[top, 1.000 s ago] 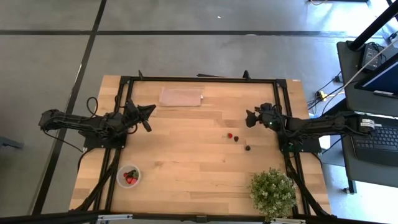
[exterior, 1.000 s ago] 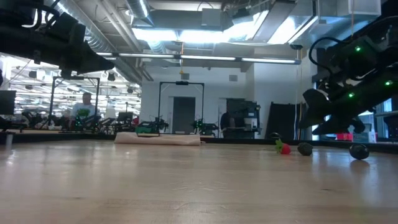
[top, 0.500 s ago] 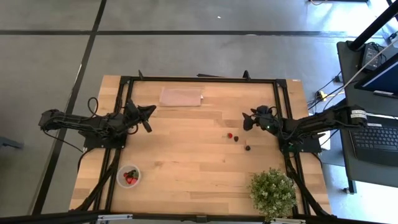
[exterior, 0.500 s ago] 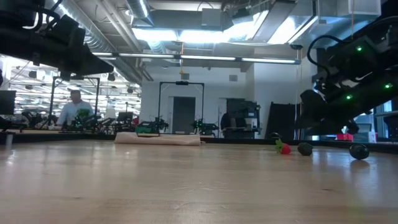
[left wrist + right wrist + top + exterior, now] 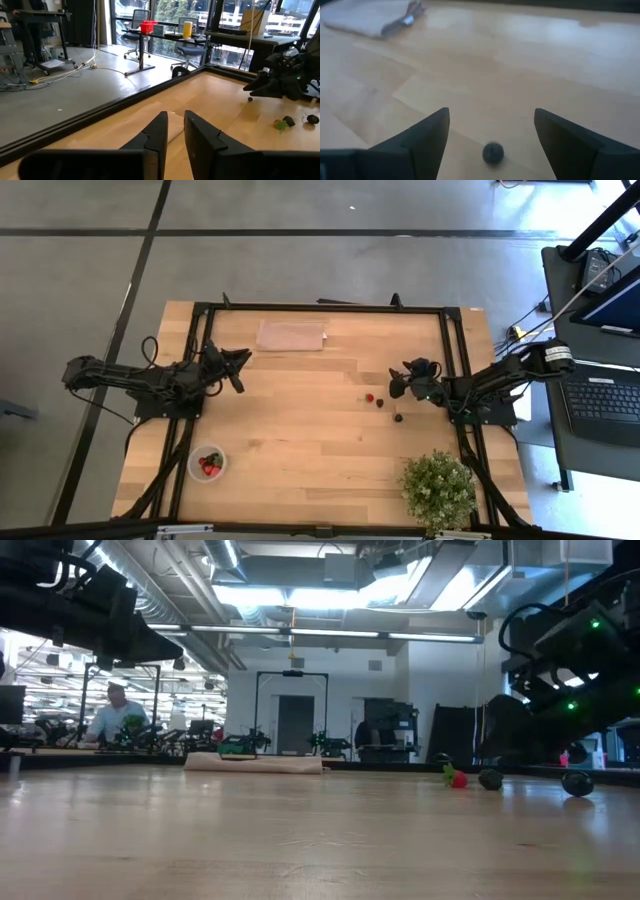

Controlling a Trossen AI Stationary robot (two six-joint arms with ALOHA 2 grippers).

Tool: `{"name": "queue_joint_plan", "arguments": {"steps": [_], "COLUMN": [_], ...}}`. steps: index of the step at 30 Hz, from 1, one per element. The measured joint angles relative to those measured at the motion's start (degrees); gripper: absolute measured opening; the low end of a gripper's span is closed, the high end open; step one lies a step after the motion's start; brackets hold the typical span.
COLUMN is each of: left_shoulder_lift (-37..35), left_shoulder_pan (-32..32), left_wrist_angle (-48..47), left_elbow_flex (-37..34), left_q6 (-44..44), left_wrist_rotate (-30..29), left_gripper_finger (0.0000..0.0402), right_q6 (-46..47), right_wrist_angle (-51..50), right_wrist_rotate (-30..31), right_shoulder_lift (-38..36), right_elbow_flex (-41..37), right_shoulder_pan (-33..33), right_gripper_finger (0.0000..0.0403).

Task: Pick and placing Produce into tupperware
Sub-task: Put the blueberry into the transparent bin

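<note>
Three fruits lie on the wooden table right of centre in the high view: a red strawberry (image 5: 369,397), a dark berry (image 5: 380,402) and another dark berry (image 5: 398,418). In the right wrist view a small dark berry (image 5: 493,152) lies on the wood just ahead of the gap between my open fingers. My right gripper (image 5: 396,385) (image 5: 492,112) hovers low just beyond these fruits and touches none. The tupperware (image 5: 207,464), a small clear round tub holding red and dark fruits, stands near the near-left corner. My left gripper (image 5: 243,357) (image 5: 175,117) waits, slightly open, over the table's far left part.
A folded pinkish-tan cloth (image 5: 292,335) lies near the far edge. A bushy potted plant (image 5: 438,488) stands at the near-right corner, close to the right arm. A black frame (image 5: 320,307) runs around the table. Bare wood lies between the fruits and the tub.
My right gripper has come down toward the table and shifted a little toward the near edge, closer to the fruits, staying open. The fruits, the tub and my left arm have not moved.
</note>
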Motion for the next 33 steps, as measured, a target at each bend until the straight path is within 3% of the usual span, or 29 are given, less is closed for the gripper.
{"name": "queue_joint_plan", "arguments": {"steps": [15,19,33], "left_shoulder_lift": [0.00,0.00,0.00], "left_shoulder_pan": [0.00,0.01,0.02], "left_wrist_angle": [0.00,0.00,0.00], "left_elbow_flex": [0.01,0.02,0.02], "left_q6": [0.92,0.92,0.94], "left_wrist_rotate": [0.00,0.00,0.00], "left_gripper_finger": [0.0087,0.0093,0.0115], "right_q6": [4.62,7.58,4.26], "right_wrist_angle": [1.61,1.64,2.83], "right_wrist_rotate": [0.31,0.15,-1.48], "right_shoulder_lift": [9.83,10.01,9.61], "right_elbow_flex": [0.13,0.15,0.12], "right_shoulder_pan": [0.76,0.76,0.66], "right_gripper_finger": [0.0293,0.0293,0.0293]}}
